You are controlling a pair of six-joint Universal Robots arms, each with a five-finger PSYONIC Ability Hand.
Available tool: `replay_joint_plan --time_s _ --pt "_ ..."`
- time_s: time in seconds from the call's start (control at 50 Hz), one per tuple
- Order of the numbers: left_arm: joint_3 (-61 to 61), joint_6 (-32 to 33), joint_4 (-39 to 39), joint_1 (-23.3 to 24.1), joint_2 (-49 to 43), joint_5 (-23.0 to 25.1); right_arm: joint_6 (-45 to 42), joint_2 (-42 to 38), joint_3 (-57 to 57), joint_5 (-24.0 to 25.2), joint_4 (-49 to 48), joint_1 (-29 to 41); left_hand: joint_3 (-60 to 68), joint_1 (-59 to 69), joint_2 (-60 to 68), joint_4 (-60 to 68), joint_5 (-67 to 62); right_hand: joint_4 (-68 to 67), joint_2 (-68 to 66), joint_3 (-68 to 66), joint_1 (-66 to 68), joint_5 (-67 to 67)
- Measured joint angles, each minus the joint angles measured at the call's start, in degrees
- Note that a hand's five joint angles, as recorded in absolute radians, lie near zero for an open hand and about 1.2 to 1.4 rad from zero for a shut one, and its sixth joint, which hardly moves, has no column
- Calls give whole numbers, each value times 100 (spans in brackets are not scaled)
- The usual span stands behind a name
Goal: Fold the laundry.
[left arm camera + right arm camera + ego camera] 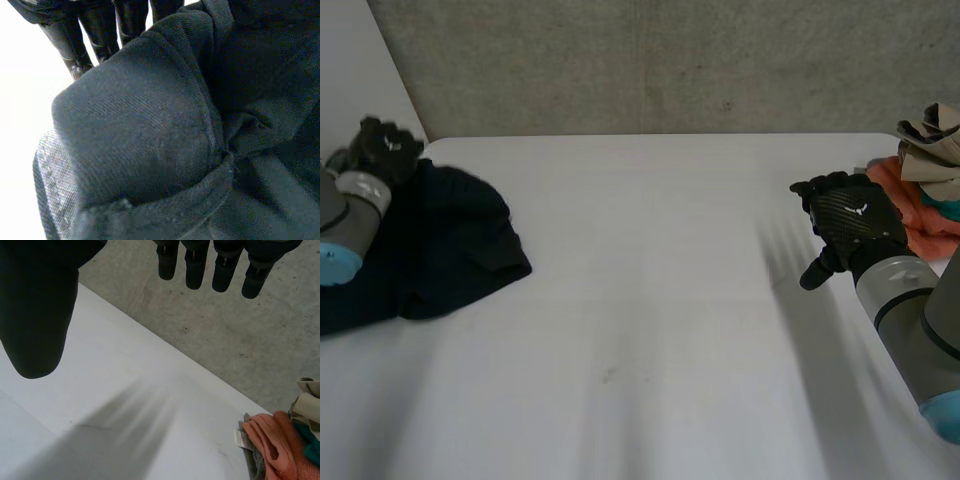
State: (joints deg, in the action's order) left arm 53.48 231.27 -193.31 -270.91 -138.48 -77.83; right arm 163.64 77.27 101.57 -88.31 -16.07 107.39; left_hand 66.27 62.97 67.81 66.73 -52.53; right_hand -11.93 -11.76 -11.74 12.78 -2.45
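A dark navy garment (440, 240) lies bunched at the table's left side. My left hand (385, 148) sits at its far left edge with the fingers curled. In the left wrist view a thick fold of the dark garment (140, 135) rises into the palm, with the left hand's fingers (100, 30) closing behind it. My right hand (850, 225) hovers above the table's right side, apart from any cloth. In the right wrist view its fingers (195, 270) hang straight and the thumb (35, 315) stands wide.
A pile of clothes (930, 190) in orange, teal and beige sits at the far right edge, seen again beyond the right hand as the clothes pile (280, 445). The white table (670, 300) ends at a grey wall (670, 60) behind.
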Motion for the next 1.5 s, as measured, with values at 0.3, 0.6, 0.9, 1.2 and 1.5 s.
replay_joint_plan --time_s 0.3,0.6,0.9,1.2,1.5 --pt "2013 -3216 -574 2012 2783 836 69 380 -216 293 235 -590 163 152 56 195 -260 0 0 0 0 0" --pt "3704 -3857 -761 4354 1899 1493 86 311 -297 1744 601 -1568 -2559 -2487 -2735 -2633 2218 0 0 0 0 0" --pt "4129 -3872 -592 3169 3829 535 -540 -2 -1071 1900 1436 -867 -5411 -5093 -5587 -5496 4979 0 0 0 0 0" --pt "4252 -3994 2040 180 4477 1033 -1185 -1255 -3554 2210 4128 584 -5410 -5094 -5587 -5496 4979 -347 -379 -376 205 -327" --pt "3851 -2560 2198 -1389 2343 1674 -439 -3532 -6409 1652 4810 1640 -5366 -5059 -5529 -5446 4957 -456 -479 -485 310 -480"
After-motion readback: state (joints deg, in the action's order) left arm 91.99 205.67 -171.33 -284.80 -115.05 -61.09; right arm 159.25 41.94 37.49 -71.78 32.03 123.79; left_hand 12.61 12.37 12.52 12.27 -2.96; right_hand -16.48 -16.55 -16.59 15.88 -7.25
